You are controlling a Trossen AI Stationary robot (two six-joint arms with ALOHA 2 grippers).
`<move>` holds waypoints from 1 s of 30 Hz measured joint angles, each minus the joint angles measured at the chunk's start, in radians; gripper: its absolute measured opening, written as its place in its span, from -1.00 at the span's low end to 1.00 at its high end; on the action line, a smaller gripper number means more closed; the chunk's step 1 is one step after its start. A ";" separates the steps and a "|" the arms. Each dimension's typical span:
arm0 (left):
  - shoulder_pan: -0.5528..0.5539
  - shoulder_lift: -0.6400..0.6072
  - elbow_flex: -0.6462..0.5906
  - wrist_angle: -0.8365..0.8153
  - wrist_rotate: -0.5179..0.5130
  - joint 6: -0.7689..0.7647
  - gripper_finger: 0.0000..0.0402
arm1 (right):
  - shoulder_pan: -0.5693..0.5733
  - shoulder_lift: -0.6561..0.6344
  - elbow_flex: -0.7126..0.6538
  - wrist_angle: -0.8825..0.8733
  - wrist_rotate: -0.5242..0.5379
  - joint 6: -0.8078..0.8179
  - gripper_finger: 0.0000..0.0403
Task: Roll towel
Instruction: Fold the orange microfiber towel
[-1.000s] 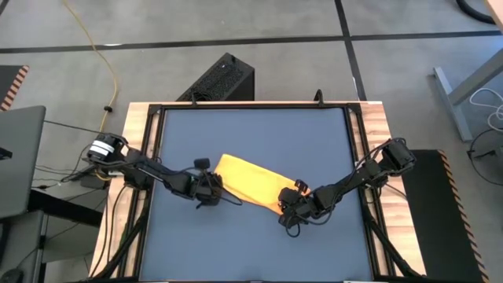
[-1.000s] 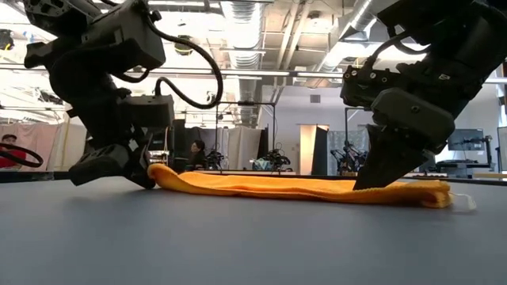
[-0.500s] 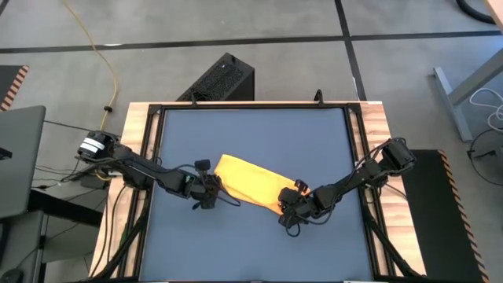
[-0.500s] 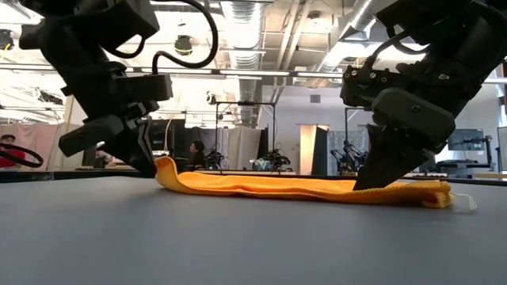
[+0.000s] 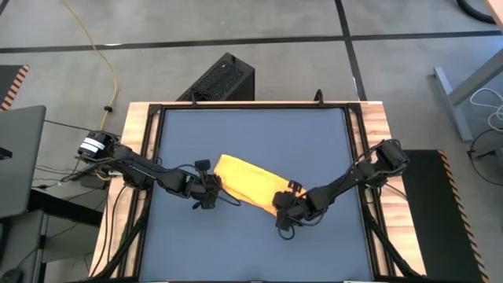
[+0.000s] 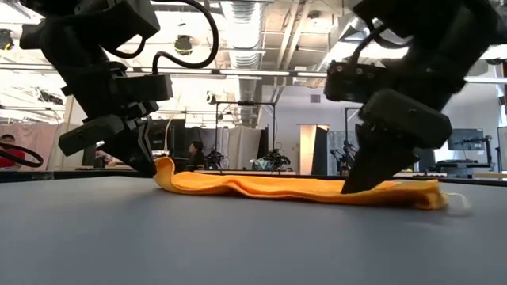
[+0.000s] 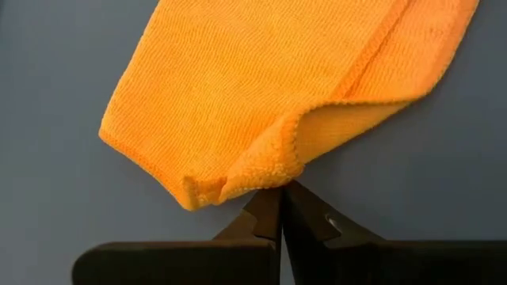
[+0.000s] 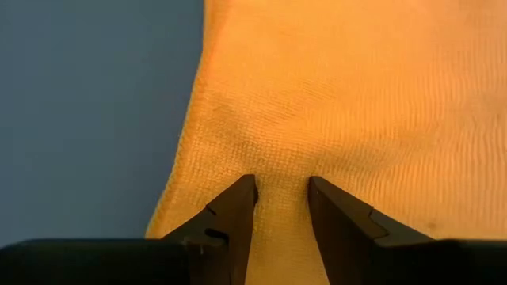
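1. Dark blue tabletop (image 5: 251,134); towel (image 5: 247,182) folded into a band, lying mid-tabletop.
2. I see left gripper (image 7: 281,196) fully closed, pinching the towel's lifted left corner.
3. Right gripper (image 8: 281,194) pressed on the towel's right end, fingers (image 8: 238,206) part-open with cloth lying flat beneath.

Bright ceiling lights (image 6: 238,12) are glaring behind my arms in the low view, leaving both as dark silhouettes and the room beyond looking soft and washed out. From above, even light is falling on the table (image 5: 251,244) and casting only faint shadows. In my wrist views the towel (image 7: 277,87) is showing sharp weave, while my near fingers (image 8: 230,214) are blurring slightly.
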 joint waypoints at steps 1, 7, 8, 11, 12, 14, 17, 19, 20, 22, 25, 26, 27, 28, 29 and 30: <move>0.000 0.000 0.000 -0.001 0.000 0.000 -1.00 | -0.006 0.000 0.027 -0.064 -0.003 -0.011 -0.25; 0.000 0.000 0.000 -0.001 0.000 -0.005 -1.00 | -0.050 -0.001 0.143 -0.341 -0.006 -0.018 -0.25; 0.000 0.000 0.000 -0.001 0.000 -0.005 -1.00 | -0.051 -0.001 0.149 -0.373 -0.006 -0.018 -0.25; 0.000 0.000 0.000 -0.001 -0.001 -0.005 -1.00 | -0.048 -0.001 0.147 -0.416 -0.030 -0.030 -0.25; 0.000 0.000 0.000 -0.001 -0.001 -0.002 -1.00 | -0.046 -0.001 0.144 -0.415 -0.035 -0.031 -0.25; 0.000 0.000 0.001 -0.001 -0.002 0.006 -1.00 | -0.042 -0.001 0.141 -0.396 -0.026 -0.031 -0.25; 0.000 0.000 0.001 0.000 -0.004 0.009 -1.00 | -0.045 -0.003 0.128 -0.260 0.079 -0.044 -0.25; 0.000 0.000 0.001 0.000 -0.005 0.009 -1.00 | -0.063 -0.003 0.109 -0.080 0.130 -0.090 -0.25; 0.000 0.000 0.001 0.000 -0.006 0.009 -1.00 | -0.075 -0.003 0.097 0.021 0.138 -0.127 -0.25; 0.000 0.000 0.001 0.000 -0.008 0.008 -1.00 | -0.108 -0.003 0.058 0.223 0.122 -0.209 -0.25; 0.000 0.000 0.001 0.001 -0.011 0.004 -1.00 | -0.164 -0.002 0.003 0.471 0.090 -0.297 -0.25; 0.000 0.000 0.001 0.001 -0.011 0.002 -1.00 | -0.183 -0.002 -0.009 0.535 0.091 -0.308 -0.25; 0.000 0.000 0.001 0.001 -0.011 -0.001 -1.00 | -0.202 -0.002 -0.020 0.595 0.090 -0.320 -0.25; 0.000 0.000 0.001 0.002 -0.011 -0.004 -1.00 | -0.219 -0.001 -0.029 0.647 0.086 -0.331 -0.25; 0.000 0.000 0.001 0.004 -0.011 -0.006 -1.00 | -0.234 0.012 -0.033 0.693 0.076 -0.345 -0.25; 0.000 0.000 0.001 0.007 -0.013 -0.006 -1.00 | -0.249 0.030 -0.033 0.745 0.066 -0.355 -0.25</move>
